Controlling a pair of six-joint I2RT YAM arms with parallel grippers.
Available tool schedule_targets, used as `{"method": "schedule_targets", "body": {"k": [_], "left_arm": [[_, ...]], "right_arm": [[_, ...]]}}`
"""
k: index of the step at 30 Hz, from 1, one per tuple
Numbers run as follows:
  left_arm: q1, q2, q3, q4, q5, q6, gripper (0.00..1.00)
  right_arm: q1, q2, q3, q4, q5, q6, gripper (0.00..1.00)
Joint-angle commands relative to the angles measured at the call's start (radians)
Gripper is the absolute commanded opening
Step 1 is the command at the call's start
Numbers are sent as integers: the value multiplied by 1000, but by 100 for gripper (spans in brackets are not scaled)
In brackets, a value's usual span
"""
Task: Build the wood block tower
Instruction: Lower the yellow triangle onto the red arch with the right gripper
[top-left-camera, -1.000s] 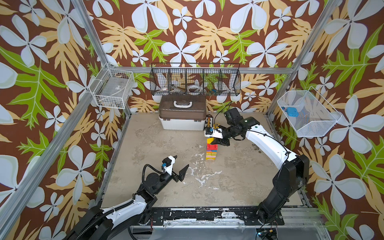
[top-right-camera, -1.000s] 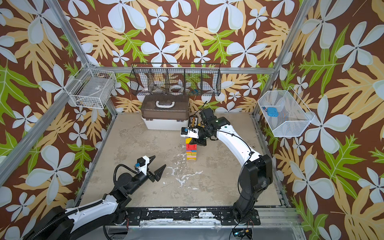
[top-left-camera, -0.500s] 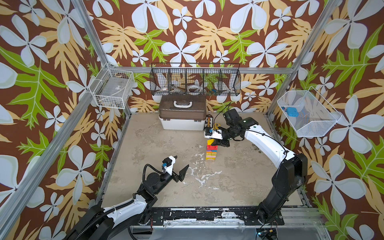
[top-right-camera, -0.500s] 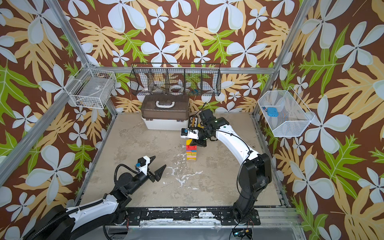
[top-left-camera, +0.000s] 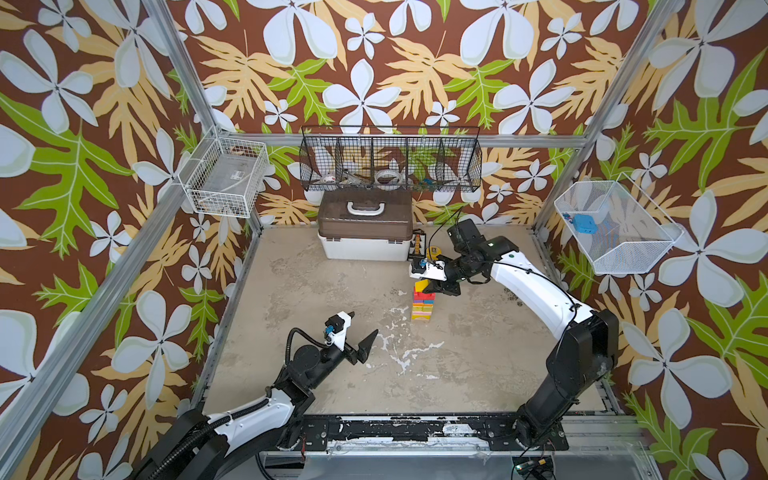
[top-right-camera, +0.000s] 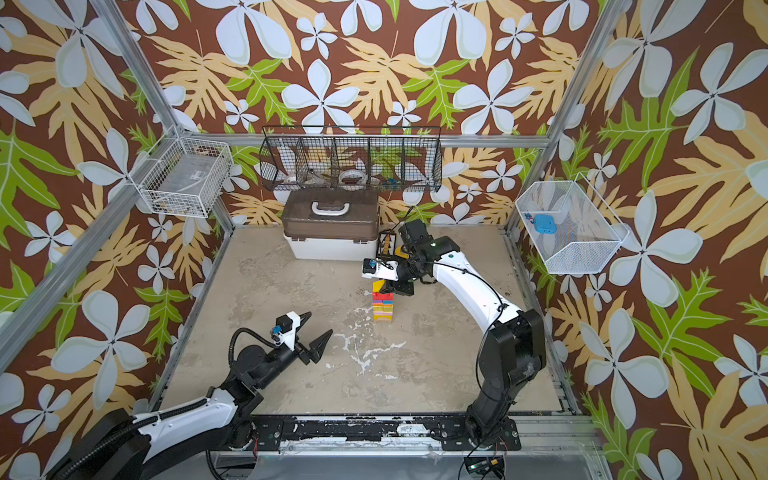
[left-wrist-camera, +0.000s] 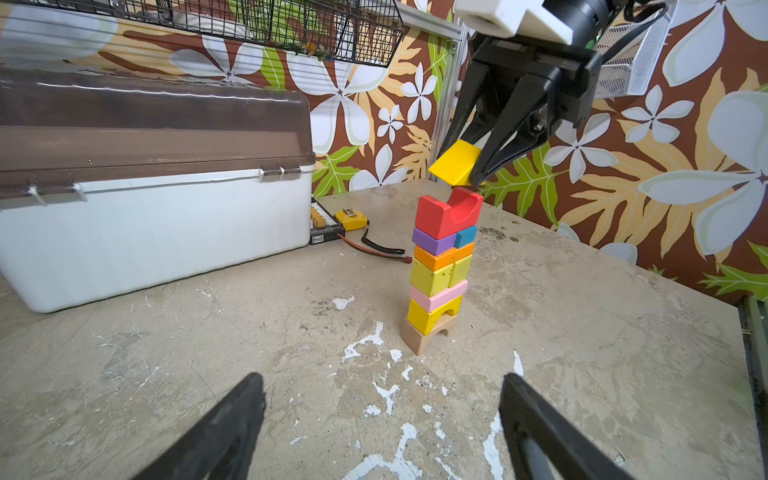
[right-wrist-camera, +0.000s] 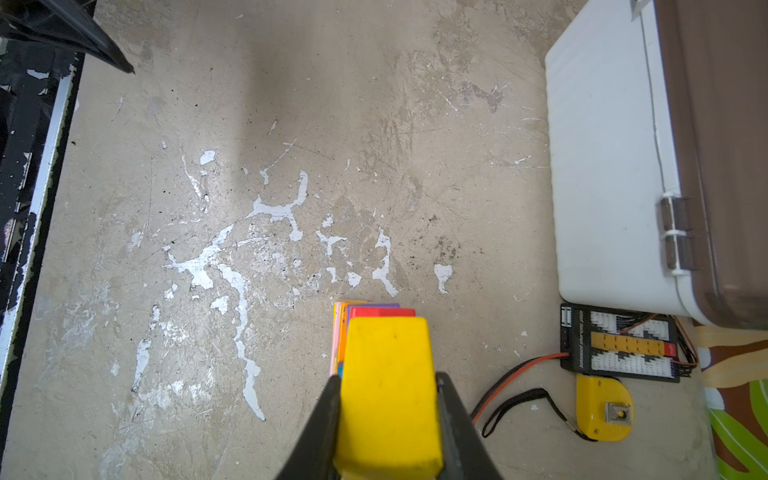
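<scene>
Nothing's moved in the last second: right gripper (left-wrist-camera: 461, 170) still clamped on the yellow roof block (right-wrist-camera: 388, 386), hovering just above the tower (left-wrist-camera: 440, 266)'s red arch (left-wrist-camera: 446, 212), left gripper (top-left-camera: 363, 322) idle, jaws apart, so placement is still pending.

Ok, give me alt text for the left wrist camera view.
The right gripper holds a tilted yellow block just above the red arch block topping a narrow multicoloured tower on a worn table. The open left gripper frames the foreground; a white box with a brown lid and a yellow tape measure sit behind.
</scene>
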Motion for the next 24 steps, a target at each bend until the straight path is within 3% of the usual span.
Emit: {"method": "schedule_targets", "body": {"k": [1, 24], "left_arm": [[0, 2, -42, 9, -4, 8, 89], [0, 21, -28, 0, -1, 8, 88]], "right_arm": [[1, 3, 8, -9, -12, -1, 3], [22, 29, 19, -22, 53, -5, 9]]}}
